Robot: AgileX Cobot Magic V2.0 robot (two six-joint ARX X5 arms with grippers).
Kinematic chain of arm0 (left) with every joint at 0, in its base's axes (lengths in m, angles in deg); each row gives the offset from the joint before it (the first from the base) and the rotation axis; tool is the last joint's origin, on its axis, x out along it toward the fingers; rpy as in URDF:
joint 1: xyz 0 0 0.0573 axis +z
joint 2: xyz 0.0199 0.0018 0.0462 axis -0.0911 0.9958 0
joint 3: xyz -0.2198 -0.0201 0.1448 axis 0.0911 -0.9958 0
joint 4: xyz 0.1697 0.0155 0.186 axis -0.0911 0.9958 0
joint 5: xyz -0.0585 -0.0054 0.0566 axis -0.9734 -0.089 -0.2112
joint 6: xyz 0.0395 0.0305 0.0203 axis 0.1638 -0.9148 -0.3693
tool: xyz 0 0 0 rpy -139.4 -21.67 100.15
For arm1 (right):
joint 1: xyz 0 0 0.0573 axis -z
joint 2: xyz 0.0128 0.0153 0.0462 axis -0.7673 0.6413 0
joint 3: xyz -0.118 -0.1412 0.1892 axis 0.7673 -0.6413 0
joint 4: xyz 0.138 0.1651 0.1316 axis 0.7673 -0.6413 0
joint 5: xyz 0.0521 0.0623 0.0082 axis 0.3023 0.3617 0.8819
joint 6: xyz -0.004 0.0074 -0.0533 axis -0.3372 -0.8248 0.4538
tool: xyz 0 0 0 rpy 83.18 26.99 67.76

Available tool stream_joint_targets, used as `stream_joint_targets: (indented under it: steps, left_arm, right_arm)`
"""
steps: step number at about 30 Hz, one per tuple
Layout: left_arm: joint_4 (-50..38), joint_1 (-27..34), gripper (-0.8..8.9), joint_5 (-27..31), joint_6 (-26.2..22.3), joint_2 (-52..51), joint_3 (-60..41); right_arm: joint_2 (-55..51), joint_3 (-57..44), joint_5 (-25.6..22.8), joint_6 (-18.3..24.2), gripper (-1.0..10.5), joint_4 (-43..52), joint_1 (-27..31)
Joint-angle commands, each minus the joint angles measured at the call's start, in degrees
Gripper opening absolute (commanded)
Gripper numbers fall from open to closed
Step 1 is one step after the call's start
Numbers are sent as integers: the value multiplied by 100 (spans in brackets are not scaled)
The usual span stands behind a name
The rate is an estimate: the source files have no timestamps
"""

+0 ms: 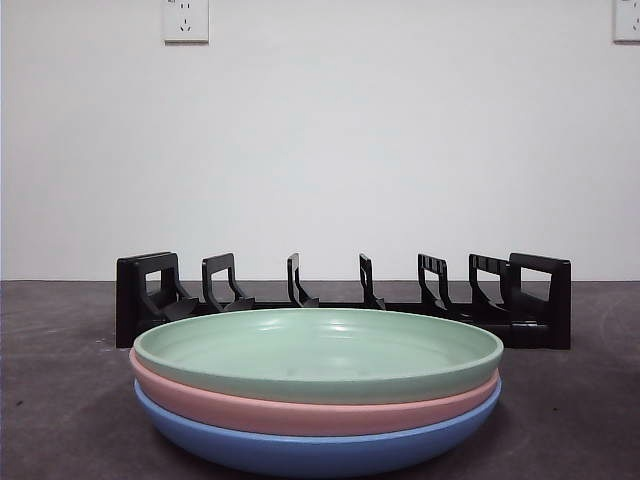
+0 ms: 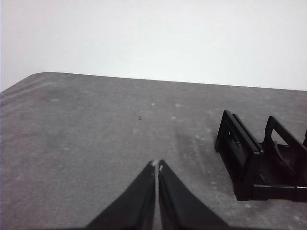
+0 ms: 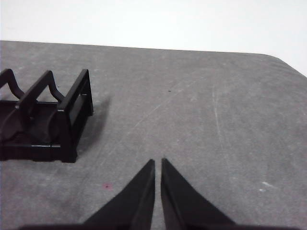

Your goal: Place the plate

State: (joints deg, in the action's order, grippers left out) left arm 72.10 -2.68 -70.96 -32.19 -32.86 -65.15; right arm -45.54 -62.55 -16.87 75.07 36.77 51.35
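Note:
Three plates are stacked near the front of the table: a green plate (image 1: pixel 318 352) on top, a pink plate (image 1: pixel 300 408) under it and a blue plate (image 1: pixel 310 445) at the bottom. Behind them stands a black slotted plate rack (image 1: pixel 345 298), with nothing in its slots. One end of the rack (image 2: pixel 261 160) shows in the left wrist view, the other end (image 3: pixel 48 122) in the right wrist view. My left gripper (image 2: pixel 157 166) is shut and holds nothing, hovering over bare table beside the rack. My right gripper (image 3: pixel 158 163) is likewise shut, off the rack's other end.
The dark grey table (image 1: pixel 60 400) runs back to a white wall with sockets (image 1: pixel 186 20) high up. The table's rounded far corners show in both wrist views.

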Motion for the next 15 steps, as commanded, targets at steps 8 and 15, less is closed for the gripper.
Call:
stream_joint_targets:
  steps: [8, 15]
  left_arm:
    - [-59, 7, 7, -9, 26, -7, -105]
    - [-59, 7, 7, -9, 26, -7, -105]
  right_arm:
    - [-4, -26, -33, -138, 19, 46, 13]
    - [-4, -26, -33, -138, 20, 46, 13]
